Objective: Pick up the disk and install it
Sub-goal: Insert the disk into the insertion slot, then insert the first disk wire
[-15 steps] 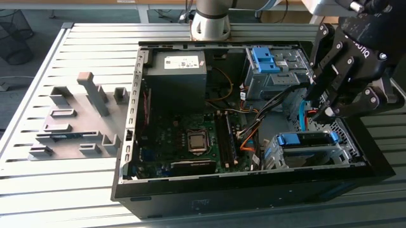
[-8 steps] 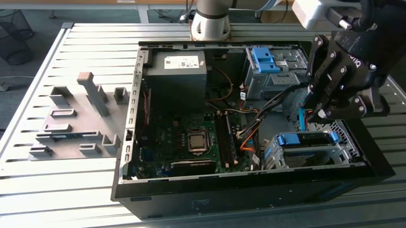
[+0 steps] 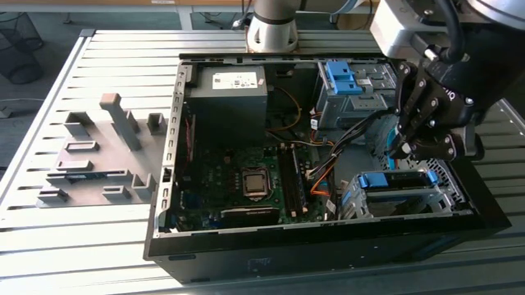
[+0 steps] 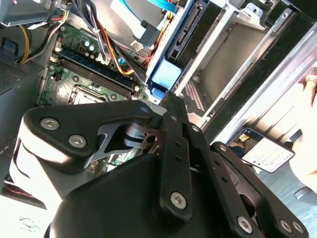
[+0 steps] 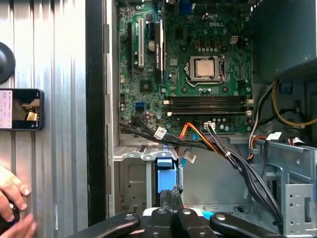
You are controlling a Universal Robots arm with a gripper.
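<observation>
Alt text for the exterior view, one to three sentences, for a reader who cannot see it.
A black robot hand hangs over the drive bays at the exterior view's right of an open computer case lying on a slatted metal table. Inside are a green motherboard, a dark grey box and blue-latched cages. A grey fixture sits left of the case.

My arm reaches down from above, its black gripper (image 3: 407, 149) pointing downward with fingers (image 5: 171, 194) pressed together; a person's hand (image 5: 12, 208) rests near the frame edge in the wrist views.
</observation>
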